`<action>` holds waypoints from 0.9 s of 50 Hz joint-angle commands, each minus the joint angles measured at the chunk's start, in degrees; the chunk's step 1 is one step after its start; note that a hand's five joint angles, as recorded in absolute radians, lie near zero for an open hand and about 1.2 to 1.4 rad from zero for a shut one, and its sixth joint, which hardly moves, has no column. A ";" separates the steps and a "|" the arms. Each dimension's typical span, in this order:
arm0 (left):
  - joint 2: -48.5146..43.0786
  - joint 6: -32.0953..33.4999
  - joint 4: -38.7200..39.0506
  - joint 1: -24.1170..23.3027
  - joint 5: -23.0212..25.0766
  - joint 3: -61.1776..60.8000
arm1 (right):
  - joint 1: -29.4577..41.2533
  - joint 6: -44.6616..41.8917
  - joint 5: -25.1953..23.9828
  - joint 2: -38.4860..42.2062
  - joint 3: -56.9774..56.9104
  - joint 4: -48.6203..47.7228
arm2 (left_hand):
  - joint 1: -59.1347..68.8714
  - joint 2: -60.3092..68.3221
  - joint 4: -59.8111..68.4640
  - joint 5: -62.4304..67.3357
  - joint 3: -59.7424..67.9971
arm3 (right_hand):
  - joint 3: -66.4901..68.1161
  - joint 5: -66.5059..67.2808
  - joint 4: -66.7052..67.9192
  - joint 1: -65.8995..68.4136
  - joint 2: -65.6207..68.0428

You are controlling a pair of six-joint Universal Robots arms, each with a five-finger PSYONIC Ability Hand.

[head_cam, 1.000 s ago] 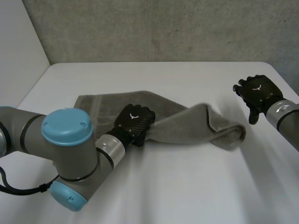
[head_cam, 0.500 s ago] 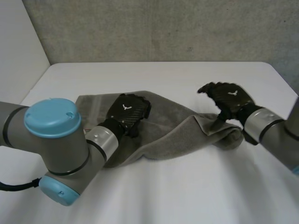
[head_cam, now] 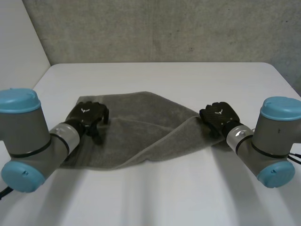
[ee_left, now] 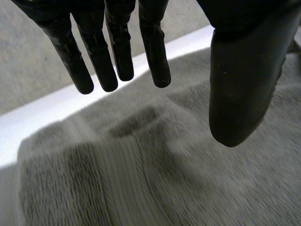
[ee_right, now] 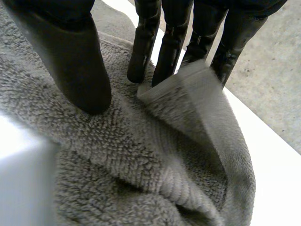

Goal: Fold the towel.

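The grey towel (head_cam: 141, 134) lies crumpled on the white table (head_cam: 164, 197), with a fold running from its near edge up to its right end. My left hand (head_cam: 88, 114) hovers over the towel's left part. In the left wrist view its fingers (ee_left: 117, 47) are straight and spread above the towel (ee_left: 141, 179), thumb apart, holding nothing. My right hand (head_cam: 217, 116) is at the towel's bunched right end. In the right wrist view its thumb (ee_right: 80, 61) and straight fingers (ee_right: 167, 52) touch the towel (ee_right: 141, 165), and a raised flap (ee_right: 197, 99) leans against the fingertips.
The table's far edge (head_cam: 160, 63) meets a grey wall behind it. Bare tabletop lies in front of the towel and to its far side. Both arms' blue-capped elbows (head_cam: 19, 141) stand low near the table's front corners.
My left hand let go of the towel, opened and slid left across it. My right hand came in from the far right and down onto the towel's right end. The towel now lies flatter.
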 commanded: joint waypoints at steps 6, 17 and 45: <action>4.63 0.11 0.12 0.84 3.25 -9.15 | -0.65 0.09 -0.37 -0.87 0.27 -0.42 | -0.98 -1.90 -2.47 -0.16 -2.66 | 11.77 11.84 11.71 11.22 11.63; 8.58 0.20 2.05 3.38 3.34 -14.60 | -1.87 0.09 -1.16 -1.40 -1.40 -0.42 | -1.14 -2.06 -2.64 -0.33 -2.82 | 26.86 26.93 26.81 26.32 26.72; 8.76 3.98 3.72 7.78 3.42 -18.04 | -6.98 6.07 -4.15 -5.09 -2.63 2.75 | -1.14 -2.06 -2.64 -0.33 -2.82 | -15.13 -15.06 -15.19 -15.68 -15.27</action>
